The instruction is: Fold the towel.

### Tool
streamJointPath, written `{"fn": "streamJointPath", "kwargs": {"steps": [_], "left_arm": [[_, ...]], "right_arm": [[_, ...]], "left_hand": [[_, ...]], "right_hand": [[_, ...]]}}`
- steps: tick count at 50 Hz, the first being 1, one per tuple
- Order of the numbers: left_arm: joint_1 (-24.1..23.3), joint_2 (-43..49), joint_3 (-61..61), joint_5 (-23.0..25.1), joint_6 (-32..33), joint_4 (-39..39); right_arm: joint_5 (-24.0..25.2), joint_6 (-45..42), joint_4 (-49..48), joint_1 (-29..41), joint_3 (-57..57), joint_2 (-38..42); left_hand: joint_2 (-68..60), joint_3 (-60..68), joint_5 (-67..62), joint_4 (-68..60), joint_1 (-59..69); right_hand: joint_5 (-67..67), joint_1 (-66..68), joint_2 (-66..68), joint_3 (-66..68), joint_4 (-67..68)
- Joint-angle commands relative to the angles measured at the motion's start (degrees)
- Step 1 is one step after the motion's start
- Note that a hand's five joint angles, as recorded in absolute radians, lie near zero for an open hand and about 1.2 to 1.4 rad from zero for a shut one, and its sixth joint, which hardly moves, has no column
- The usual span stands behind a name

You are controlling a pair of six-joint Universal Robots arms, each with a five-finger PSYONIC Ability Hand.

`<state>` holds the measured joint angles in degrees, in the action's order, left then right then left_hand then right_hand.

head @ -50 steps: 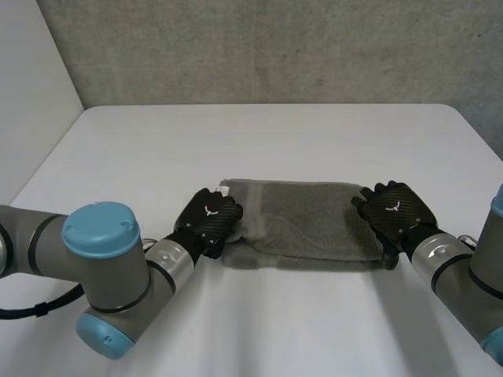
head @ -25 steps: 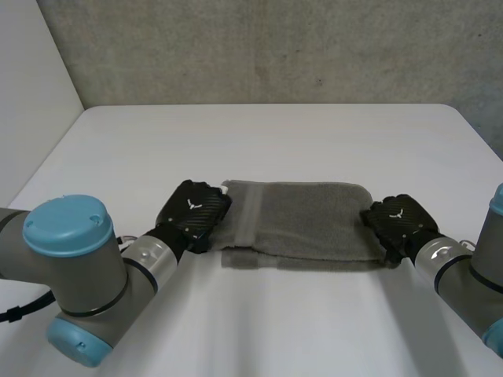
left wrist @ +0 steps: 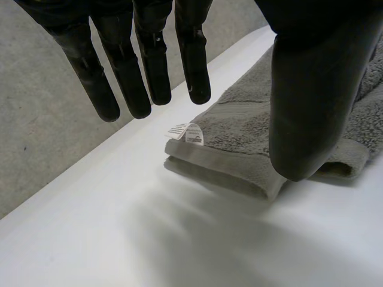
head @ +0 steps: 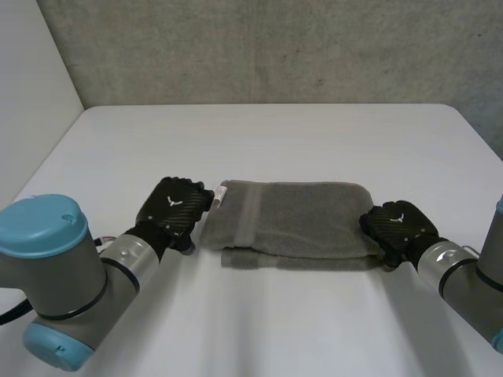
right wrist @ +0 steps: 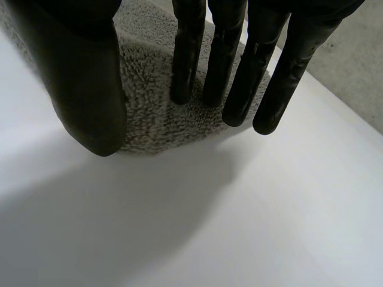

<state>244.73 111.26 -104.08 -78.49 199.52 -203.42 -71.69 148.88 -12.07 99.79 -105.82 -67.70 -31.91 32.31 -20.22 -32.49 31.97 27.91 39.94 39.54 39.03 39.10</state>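
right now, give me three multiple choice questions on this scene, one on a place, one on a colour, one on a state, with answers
1. Where is the white label on the towel?
A) at the end by the left hand
B) at the opposite end
C) in the middle

2. What colour is the towel?
A) blue
B) grey
C) red

3. How are the left hand's fingers?
A) curled round the towel's edge
B) straight, holding nothing
C) pinching the label

Answers:
1 A: the left wrist view shows the label at the towel's corner near that hand's fingertips.
2 B: the towel is grey in every view.
3 B: the left wrist view shows straight fingers gripping nothing.
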Motion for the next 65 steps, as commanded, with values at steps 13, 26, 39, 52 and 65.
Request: {"fn": "streamJointPath", "kwargs": {"steps": [13, 26, 39, 52, 65], "left_arm": [[1.71, -0.52, -2.00, 0.01, -1.24, -2.60], [1.89, -0.43, -2.00, 0.01, -1.32, -3.83], [2.33, -0.43, -2.00, -0.08, -1.32, -4.44], [3.38, -0.61, -2.26, -0.17, -1.32, -6.20], [4.17, -0.61, -2.62, -0.17, -1.41, -7.34]], "right_arm": [[0.76, 6.60, 0.12, 0.23, -0.09, 0.55], [1.82, 5.37, 0.91, -5.66, 0.44, -0.24], [3.49, 7.82, 10.57, 3.36, 15.35, -2.61], [-3.10, 11.08, 11.10, 27.45, 27.68, 6.34], [-3.98, 11.17, 10.84, 31.78, 27.60, 10.75]], "left_hand": [[2.35, -2.76, 0.67, 2.93, -2.41], [2.69, -3.09, 1.00, 3.27, -2.75], [4.03, -4.43, 2.34, 4.61, -4.09], [4.20, -4.61, 2.52, 4.78, -4.26], [4.20, -4.61, 2.52, 4.78, -4.26]], "right_hand": [[24.82, 22.80, 23.19, 23.71, 23.63], [42.09, 40.06, 40.46, 40.97, 40.90], [42.09, 40.06, 40.46, 40.97, 40.90], [42.09, 40.06, 40.46, 40.97, 40.90], [36.99, 34.96, 35.36, 35.87, 35.80]]}}
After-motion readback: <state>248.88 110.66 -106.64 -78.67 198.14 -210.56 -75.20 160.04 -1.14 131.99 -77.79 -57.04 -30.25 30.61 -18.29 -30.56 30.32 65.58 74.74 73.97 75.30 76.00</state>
